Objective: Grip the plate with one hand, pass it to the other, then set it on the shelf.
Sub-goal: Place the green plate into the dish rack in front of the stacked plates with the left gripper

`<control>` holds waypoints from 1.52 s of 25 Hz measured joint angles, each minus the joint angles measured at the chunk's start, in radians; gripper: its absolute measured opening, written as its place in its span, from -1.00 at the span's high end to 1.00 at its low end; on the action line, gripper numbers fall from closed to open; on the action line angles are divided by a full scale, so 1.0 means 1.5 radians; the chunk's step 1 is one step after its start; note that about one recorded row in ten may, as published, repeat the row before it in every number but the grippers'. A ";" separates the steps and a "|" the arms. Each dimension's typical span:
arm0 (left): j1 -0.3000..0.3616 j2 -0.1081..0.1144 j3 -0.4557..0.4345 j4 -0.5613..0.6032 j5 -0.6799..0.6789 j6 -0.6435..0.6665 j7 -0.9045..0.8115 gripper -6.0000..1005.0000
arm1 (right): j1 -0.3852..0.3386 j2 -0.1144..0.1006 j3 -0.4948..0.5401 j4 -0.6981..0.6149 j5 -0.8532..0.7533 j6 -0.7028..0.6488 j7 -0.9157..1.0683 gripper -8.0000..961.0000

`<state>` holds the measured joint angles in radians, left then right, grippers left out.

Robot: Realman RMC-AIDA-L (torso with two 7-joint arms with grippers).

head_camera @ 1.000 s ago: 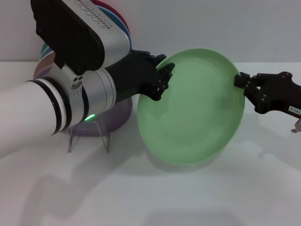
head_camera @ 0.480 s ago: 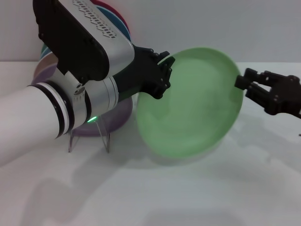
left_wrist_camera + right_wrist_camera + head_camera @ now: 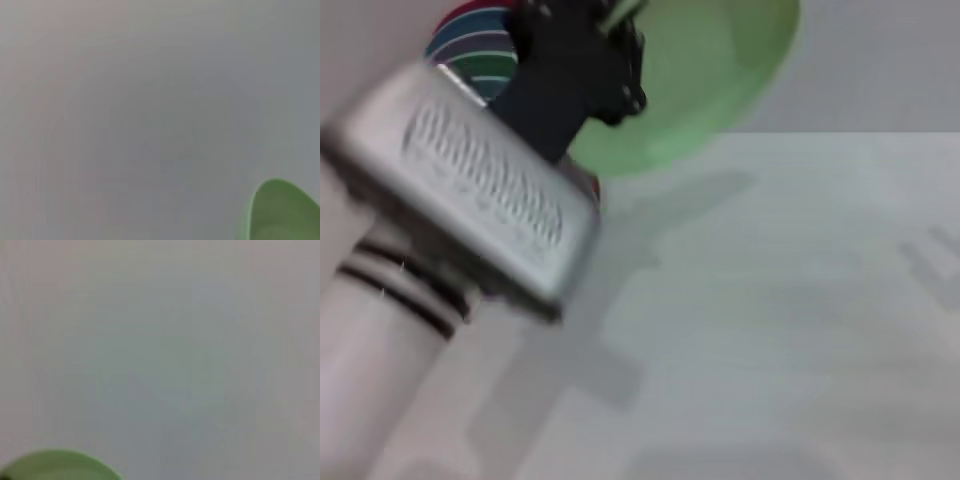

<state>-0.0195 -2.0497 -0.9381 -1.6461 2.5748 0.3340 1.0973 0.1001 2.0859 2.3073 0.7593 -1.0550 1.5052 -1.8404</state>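
One arm now carries the load: the left arm's ribbed block [image 3: 485, 190] fills the near view above the tabletop [image 3: 790, 300], and beyond it the left gripper [image 3: 615, 60] has its jaws clamped on the plate [image 3: 710, 80], lifted high and tilted. Half a second ago the right gripper sat at the plate's far rim; it is now out of view, so the handover looks complete. Behind the plate's near edge stand plates of different colours; the shelf cannot be made out.
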 joint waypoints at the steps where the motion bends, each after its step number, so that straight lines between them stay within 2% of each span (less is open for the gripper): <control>1: 0.002 0.001 0.017 0.028 0.024 0.082 -0.008 0.82 | 0.002 0.000 0.002 -0.004 -0.001 0.001 -0.001 -0.20; 3: 0.006 0.008 0.040 0.089 0.073 0.227 -0.057 0.81 | 0.005 -0.001 0.005 -0.008 -0.005 0.000 -0.002 -0.33; 4: 0.008 0.015 0.042 0.122 0.107 0.293 -0.110 0.81 | 0.007 -0.002 0.006 -0.010 -0.006 0.000 -0.002 -0.33; 8: -0.001 0.046 0.000 0.254 0.202 0.469 -0.309 0.80 | 0.014 -0.004 0.007 -0.016 -0.008 -0.001 -0.002 -0.33; 12: -0.071 0.083 -0.046 0.478 0.208 0.678 -0.483 0.79 | 0.021 -0.005 0.007 -0.016 -0.010 -0.002 -0.003 -0.33; 13: -0.083 0.087 -0.051 0.513 0.208 0.706 -0.502 0.79 | 0.023 -0.005 0.008 -0.017 -0.011 -0.002 -0.003 -0.32; 15: -0.159 0.091 -0.071 0.707 0.209 0.850 -0.576 0.79 | 0.027 -0.005 0.008 -0.017 -0.013 0.000 -0.004 -0.32; 18: -0.243 0.087 -0.085 0.922 0.209 0.981 -0.644 0.78 | 0.033 -0.005 0.005 -0.017 -0.014 0.002 -0.004 -0.32; 21: -0.285 0.087 -0.079 1.044 0.210 1.018 -0.661 0.78 | 0.036 -0.005 0.002 -0.018 -0.014 0.006 -0.004 -0.32; 25: -0.289 0.089 -0.072 1.061 0.210 1.016 -0.645 0.77 | 0.037 -0.004 0.002 -0.019 -0.014 0.015 -0.004 -0.32; 31: -0.295 0.104 -0.042 1.064 0.210 1.014 -0.639 0.75 | 0.038 -0.002 0.001 -0.023 -0.014 0.028 -0.004 -0.33; 38: -0.306 0.106 -0.006 1.076 0.210 1.011 -0.610 0.74 | 0.039 -0.002 -0.005 -0.029 -0.015 0.052 -0.013 -0.33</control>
<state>-0.4790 -1.8909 -0.9478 -0.0321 2.8901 1.8508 0.1828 0.1580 2.0834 2.2993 0.7151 -1.0769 1.5831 -1.8602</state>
